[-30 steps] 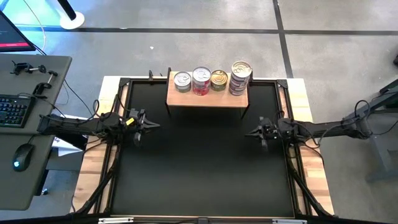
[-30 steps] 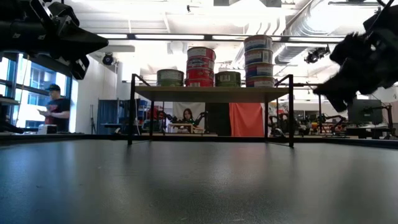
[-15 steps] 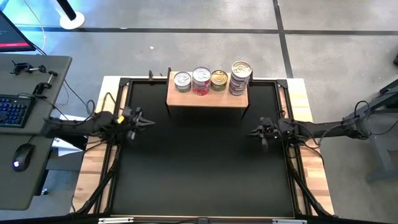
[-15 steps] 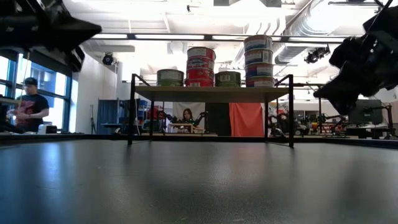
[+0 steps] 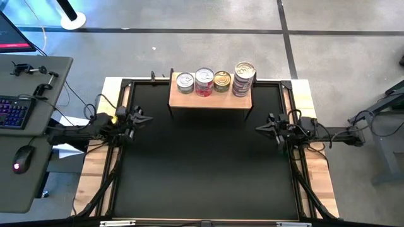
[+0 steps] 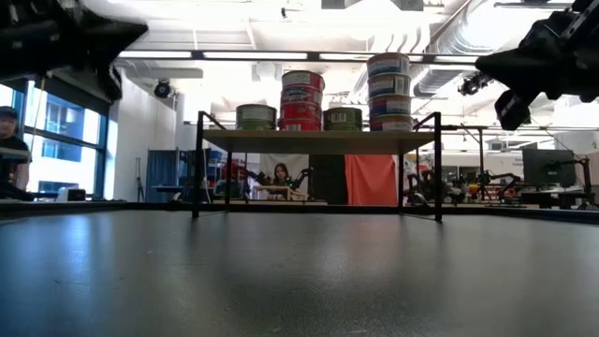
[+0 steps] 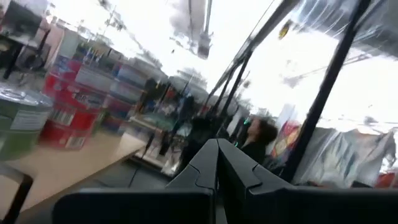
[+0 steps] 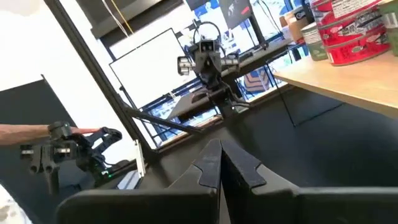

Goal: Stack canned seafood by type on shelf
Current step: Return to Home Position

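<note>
The wooden shelf (image 5: 210,98) stands on thin black legs at the far middle of the black mat. Four groups of tins rest on it: a single green tin (image 6: 255,116), a red-labelled stack (image 6: 302,100), a second green tin (image 6: 343,118) and a taller blue-labelled stack (image 6: 388,91). From above their lids show in a row (image 5: 204,77). My left gripper (image 5: 148,118) hangs shut over the mat's left side, near the shelf's left end. My right gripper (image 5: 257,128) hangs shut over the mat's right side. Both hold nothing and both are well above the mat (image 6: 131,33) (image 6: 496,70).
Black frame rails (image 5: 124,126) run along the mat's left and right edges, with light wooden table strips outside them. A desk with keyboard (image 5: 14,112) and mouse stands to the left. The mat's middle and near part (image 5: 208,170) is bare. A person (image 6: 7,154) shows in the room behind.
Both grippers have drawn back from the middle and risen: the left toward the table's left edge and a little toward the far side, the right toward the right edge. The tins and the shelf have stayed still.
</note>
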